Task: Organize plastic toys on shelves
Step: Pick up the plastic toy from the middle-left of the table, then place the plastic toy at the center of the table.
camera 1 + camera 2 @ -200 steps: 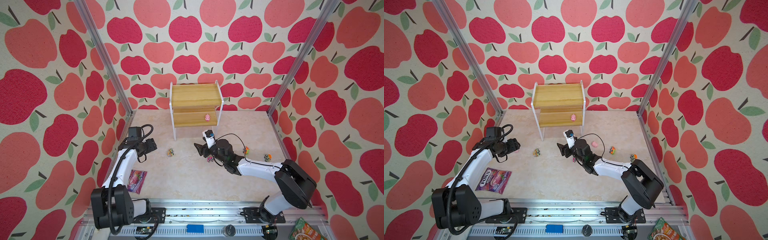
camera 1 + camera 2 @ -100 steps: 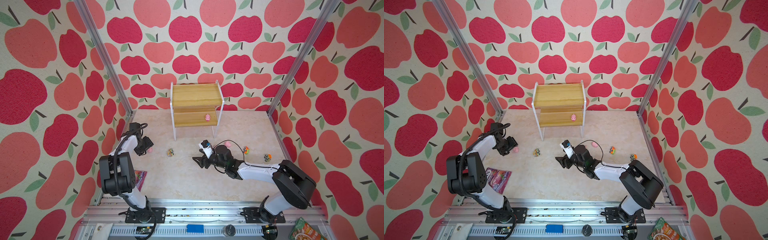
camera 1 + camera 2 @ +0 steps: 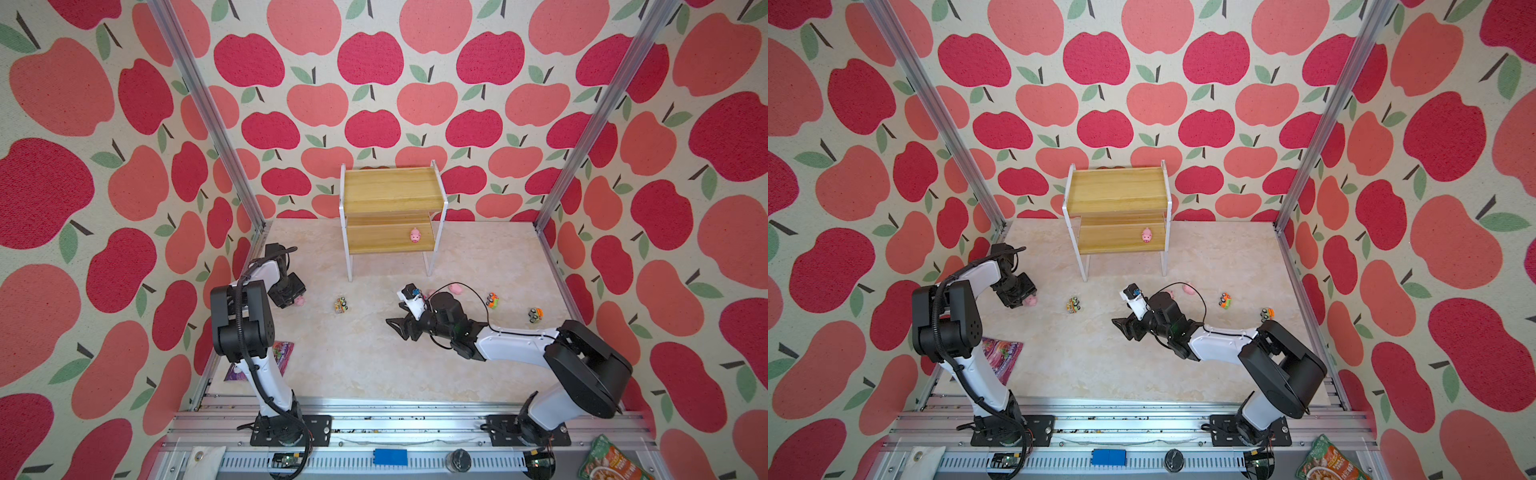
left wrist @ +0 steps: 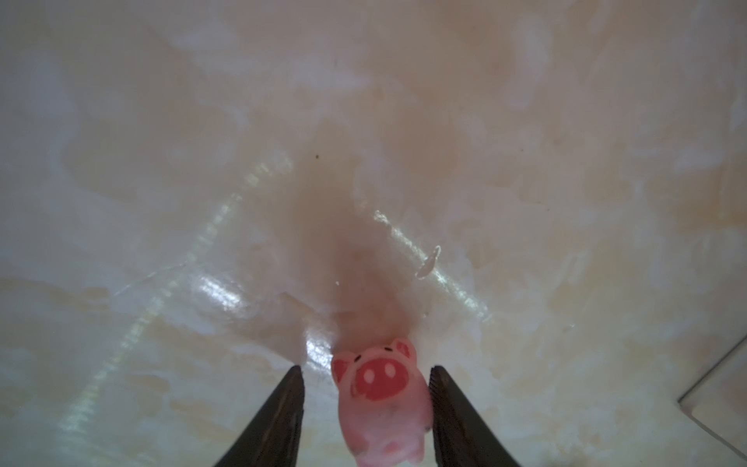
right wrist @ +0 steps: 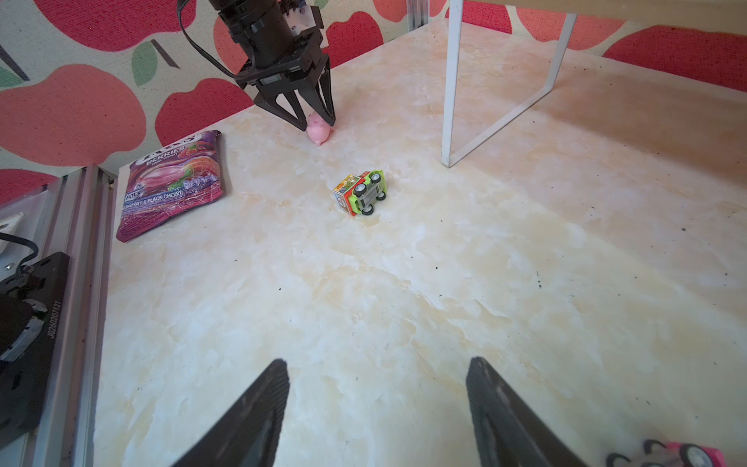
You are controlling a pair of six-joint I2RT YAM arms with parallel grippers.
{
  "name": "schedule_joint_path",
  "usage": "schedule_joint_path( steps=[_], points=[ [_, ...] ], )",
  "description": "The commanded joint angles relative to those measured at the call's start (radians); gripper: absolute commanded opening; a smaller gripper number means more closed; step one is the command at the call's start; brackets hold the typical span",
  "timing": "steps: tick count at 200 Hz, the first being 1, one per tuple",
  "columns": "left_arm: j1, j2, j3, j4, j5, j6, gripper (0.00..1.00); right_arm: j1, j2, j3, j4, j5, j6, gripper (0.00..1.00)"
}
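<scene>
Hovering spread above the bench (image 3: 374,365), the right pincer (image 5: 376,362) faces a tipped yellow-green truck (image 5: 359,198); beyond, the left pincer (image 4: 367,368) straddles a pink pig (image 4: 380,396), one finger (image 4: 452,412) touching, unclamped; a second pig (image 3: 414,235) lies on the shelves (image 3: 382,247), lower board.

pink pig (image 4: 382,404): rear cut off by the frame edge; i cannot tell whether my left gripper (image 4: 367,370) pinches it.
pink truck (image 5: 671,455): only wheels and an edge show.
purple packet (image 3: 286,353): half behind my left arm (image 3: 241,320).
green pouch (image 3: 611,459): cropped at the corner.
</scene>
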Motion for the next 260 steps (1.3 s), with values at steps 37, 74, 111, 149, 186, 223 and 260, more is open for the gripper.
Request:
schedule_joint_path(
  steps=[37, 74, 111, 149, 186, 223, 260],
  points=[
    [-0.032, -0.038, -0.05, 0.009, 0.011, 0.024, 0.25, -0.029, -0.04, -0.028, -0.025, -0.011, 0.013, 0.73],
    [-0.103, -0.163, -0.12, -0.02, -0.009, 0.046, 0.23, -0.067, -0.076, -0.044, -0.059, 0.0, 0.033, 0.72],
    [-0.267, -0.351, -0.242, -0.028, -0.018, 0.035, 0.24, -0.114, -0.123, -0.062, -0.118, 0.009, 0.07, 0.72],
    [-0.491, -0.489, -0.31, 0.012, -0.009, -0.005, 0.27, -0.158, -0.165, -0.083, -0.169, 0.02, 0.126, 0.72],
    [-0.67, -0.4, -0.286, 0.135, 0.028, -0.061, 0.3, -0.179, -0.172, -0.098, -0.207, 0.044, 0.165, 0.71],
    [-0.732, -0.245, -0.238, 0.203, 0.081, -0.076, 0.31, -0.178, -0.202, -0.137, -0.205, 0.041, 0.185, 0.71],
    [-0.728, -0.202, -0.227, 0.192, 0.078, -0.065, 0.4, -0.153, -0.21, -0.132, -0.21, 0.046, 0.179, 0.71]
  ],
)
